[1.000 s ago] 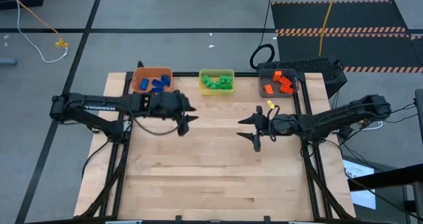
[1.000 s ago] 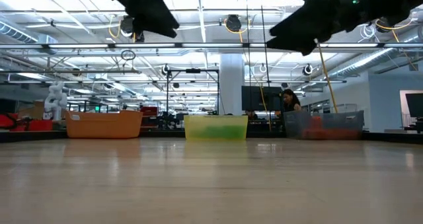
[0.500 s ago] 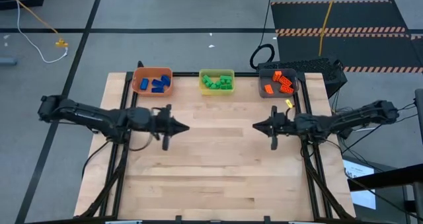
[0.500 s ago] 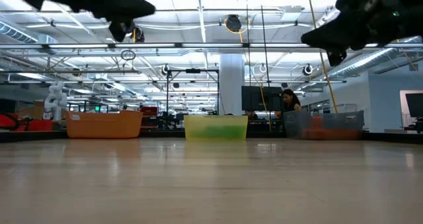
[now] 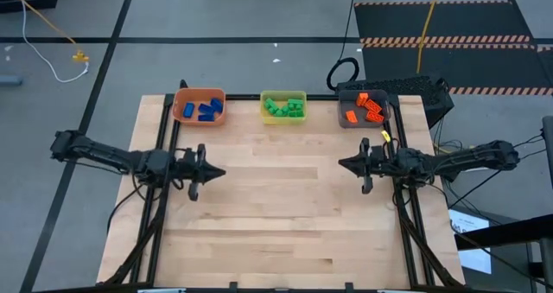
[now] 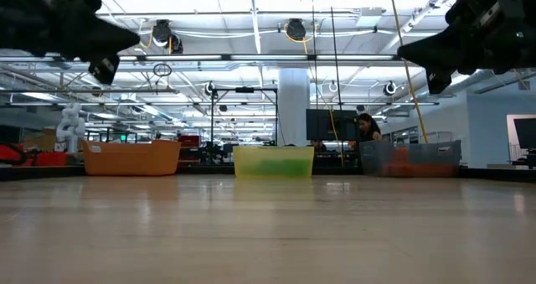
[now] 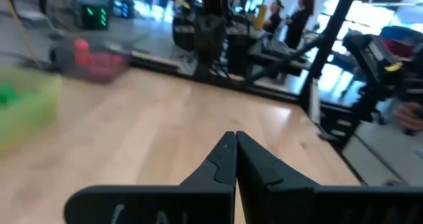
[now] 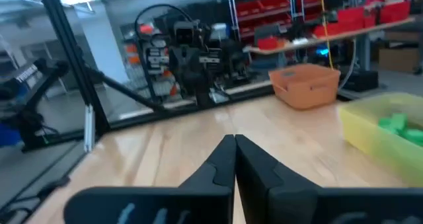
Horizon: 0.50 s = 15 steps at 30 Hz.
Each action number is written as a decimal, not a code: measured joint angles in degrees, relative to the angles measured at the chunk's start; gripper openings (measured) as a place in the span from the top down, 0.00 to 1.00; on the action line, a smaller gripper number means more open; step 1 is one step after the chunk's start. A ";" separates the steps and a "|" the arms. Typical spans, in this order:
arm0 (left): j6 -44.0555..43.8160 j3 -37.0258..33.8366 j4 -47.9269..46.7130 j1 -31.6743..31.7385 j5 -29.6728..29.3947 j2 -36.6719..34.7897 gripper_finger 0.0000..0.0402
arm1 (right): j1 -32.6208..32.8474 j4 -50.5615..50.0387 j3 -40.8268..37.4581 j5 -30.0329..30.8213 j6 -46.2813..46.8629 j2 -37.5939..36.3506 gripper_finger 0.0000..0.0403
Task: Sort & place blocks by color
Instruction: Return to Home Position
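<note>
Blue blocks (image 5: 206, 110) lie in the orange bin (image 5: 200, 93) at the far left of the table. Green blocks (image 5: 283, 108) lie in the yellow bin (image 5: 283, 95) at the far middle, orange blocks (image 5: 366, 110) in the grey bin (image 5: 344, 118) at the far right. My left gripper (image 5: 223, 172) hangs shut above the table's left side, fingertips together (image 7: 235, 139), holding nothing. My right gripper (image 5: 340, 163) hangs shut above the right side, fingertips together (image 8: 234, 142), holding nothing. The two point at each other across the bare middle.
The wooden table top (image 5: 276, 215) lies bare between and in front of the arms. A dark metal frame (image 5: 406, 215) runs along both sides of the table. Beyond the far edge a person (image 6: 365, 130) stands in the room.
Both grippers have shut with nothing between their fingers. My left gripper has drawn back toward the table's left edge and a little nearer. My right gripper has drawn back toward the right edge. Both have turned level, pointing at each other.
</note>
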 joint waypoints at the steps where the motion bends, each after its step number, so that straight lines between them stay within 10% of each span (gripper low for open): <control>1: -1.02 -1.03 -1.10 0.13 0.47 -1.74 1.00 | -0.30 -0.71 0.00 -0.33 0.08 -0.07 1.00; 15: 2.68 -4.41 -9.26 -0.32 5.28 -17.46 1.00 | -1.91 -3.77 -0.17 -7.78 1.50 -0.09 1.00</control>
